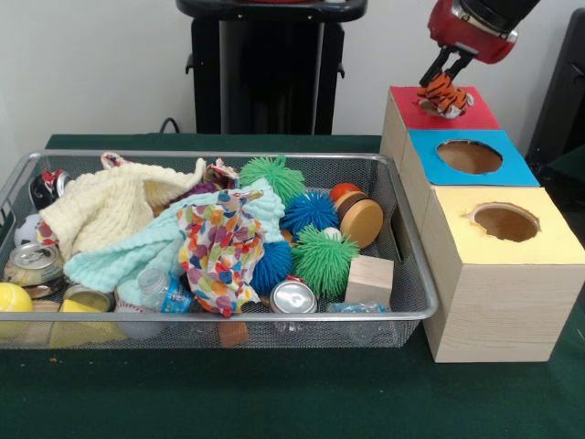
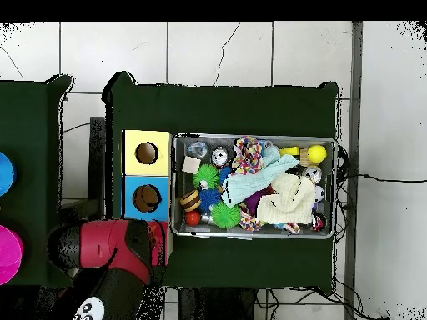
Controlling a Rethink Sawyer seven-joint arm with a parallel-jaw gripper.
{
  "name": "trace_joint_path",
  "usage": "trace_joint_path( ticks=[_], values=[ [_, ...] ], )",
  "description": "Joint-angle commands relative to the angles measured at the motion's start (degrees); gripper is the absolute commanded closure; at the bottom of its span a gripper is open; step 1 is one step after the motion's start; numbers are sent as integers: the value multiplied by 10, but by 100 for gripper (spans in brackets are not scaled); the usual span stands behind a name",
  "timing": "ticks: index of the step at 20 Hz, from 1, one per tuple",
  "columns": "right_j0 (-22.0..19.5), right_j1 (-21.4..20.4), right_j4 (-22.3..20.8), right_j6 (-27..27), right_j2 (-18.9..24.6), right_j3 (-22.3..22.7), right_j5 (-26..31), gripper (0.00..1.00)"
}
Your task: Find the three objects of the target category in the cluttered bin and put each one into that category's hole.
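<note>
While the bin [image 1: 393, 197] sits cluttered up front, a toy [image 1: 444, 94] hangs over the red hole [image 1: 430, 108].
Near: cloths heaped over cans and spiky balls [image 1: 323, 260], likely hiding other figures. Far: hand [image 1: 445, 80] pinches the orange striped toy directly above the hole, low and centred, so release should drop it cleanly in.

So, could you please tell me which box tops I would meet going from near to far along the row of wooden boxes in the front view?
Yellow top → blue top → red top, where the gripper holds an orange striped toy over the hole.
</note>
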Motion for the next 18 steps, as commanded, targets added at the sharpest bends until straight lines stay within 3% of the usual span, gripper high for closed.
trace_joint_path(
  ticks=[1,10,18],
  values=[
    [-5,14,32,144,55,31,60,100],
    [-1,0,50,139,63,67,53,100],
    [19,24,58,177,40,55,68,100]
  ],
)
